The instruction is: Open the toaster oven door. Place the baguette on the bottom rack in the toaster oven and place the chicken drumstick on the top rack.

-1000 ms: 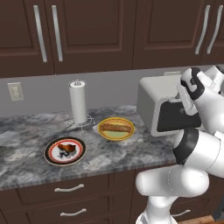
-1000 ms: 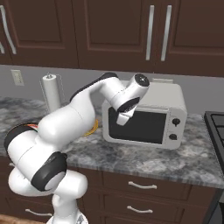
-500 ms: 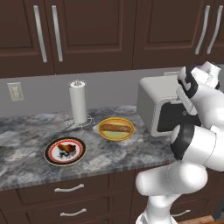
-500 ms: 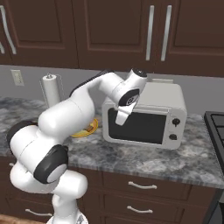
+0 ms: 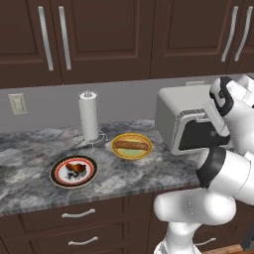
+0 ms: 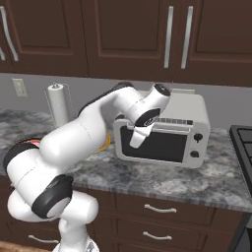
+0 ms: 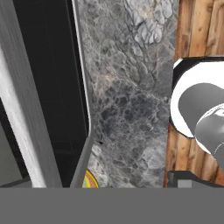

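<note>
The white toaster oven (image 5: 171, 111) (image 6: 197, 113) stands on the counter at the right. Its dark glass door (image 6: 162, 145) (image 5: 198, 139) stands close to upright. My gripper (image 6: 139, 136) hangs open in front of the door's upper left, fingers pointing down, the door's top edge and handle between them. In the hand view the door's white bar handle (image 7: 24, 113) and glass (image 7: 57, 78) run down the left. The baguette (image 5: 131, 145) lies on a yellow plate (image 5: 119, 151). The chicken drumstick (image 5: 75, 168) sits on a red-rimmed plate (image 5: 57, 176). The racks are mostly hidden behind the door.
A paper towel roll (image 5: 89, 116) (image 6: 57, 103) stands at the back, behind the plates. Dark cabinets hang above the grey marble counter (image 5: 30, 158) (image 7: 127, 96). A stove edge (image 6: 243, 142) borders the oven on the right. Drawers line the front below.
My hand has turned and dropped slightly in front of the door's upper left. The plates and food have stayed put.
</note>
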Controlling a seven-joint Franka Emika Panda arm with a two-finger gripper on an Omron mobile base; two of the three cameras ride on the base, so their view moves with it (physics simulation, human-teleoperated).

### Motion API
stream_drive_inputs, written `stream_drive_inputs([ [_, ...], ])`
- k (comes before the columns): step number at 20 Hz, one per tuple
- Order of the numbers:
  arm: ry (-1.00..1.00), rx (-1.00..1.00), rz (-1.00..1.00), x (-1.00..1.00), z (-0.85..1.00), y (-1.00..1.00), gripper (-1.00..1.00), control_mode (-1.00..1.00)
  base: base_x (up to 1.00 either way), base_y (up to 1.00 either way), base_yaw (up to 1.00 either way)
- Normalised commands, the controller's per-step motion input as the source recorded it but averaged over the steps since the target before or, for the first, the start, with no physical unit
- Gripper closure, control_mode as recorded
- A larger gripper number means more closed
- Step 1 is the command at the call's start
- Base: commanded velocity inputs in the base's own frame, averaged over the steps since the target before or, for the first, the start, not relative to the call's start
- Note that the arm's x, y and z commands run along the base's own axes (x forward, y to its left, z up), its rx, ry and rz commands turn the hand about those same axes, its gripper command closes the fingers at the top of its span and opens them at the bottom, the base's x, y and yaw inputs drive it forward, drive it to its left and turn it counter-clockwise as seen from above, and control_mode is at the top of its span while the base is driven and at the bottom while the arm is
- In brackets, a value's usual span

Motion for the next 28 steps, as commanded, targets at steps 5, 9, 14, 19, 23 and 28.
stream_drive_inputs([
  [5, -0.08, 0.07, 0.0, -0.29, 0.06, -0.12, -1.0, -1.0, 0.0, 0.0, 0.0],
  [9, -0.03, 0.0, 0.0, -0.19, 0.22, -0.24, -1.0, -1.0, 0.0, 0.0, 0.0],
  [14, -0.05, 0.0, 0.0, -0.3, 0.26, -0.25, -1.0, -1.0, 0.0, 0.0, 0.0],
  [19, -0.04, 0.0, 0.0, -0.25, 0.42, -0.3, -1.0, -1.0, 0.0, 0.0, 0.0],
  [23, -0.08, 0.0, 0.0, -0.21, 0.5, -0.31, -1.0, -1.0, 0.0, 0.0, 0.0],
  [28, -0.1, 0.0, 0.0, -0.16, 0.56, -0.32, -1.0, -1.0, 0.0, 0.0, 0.0],
])
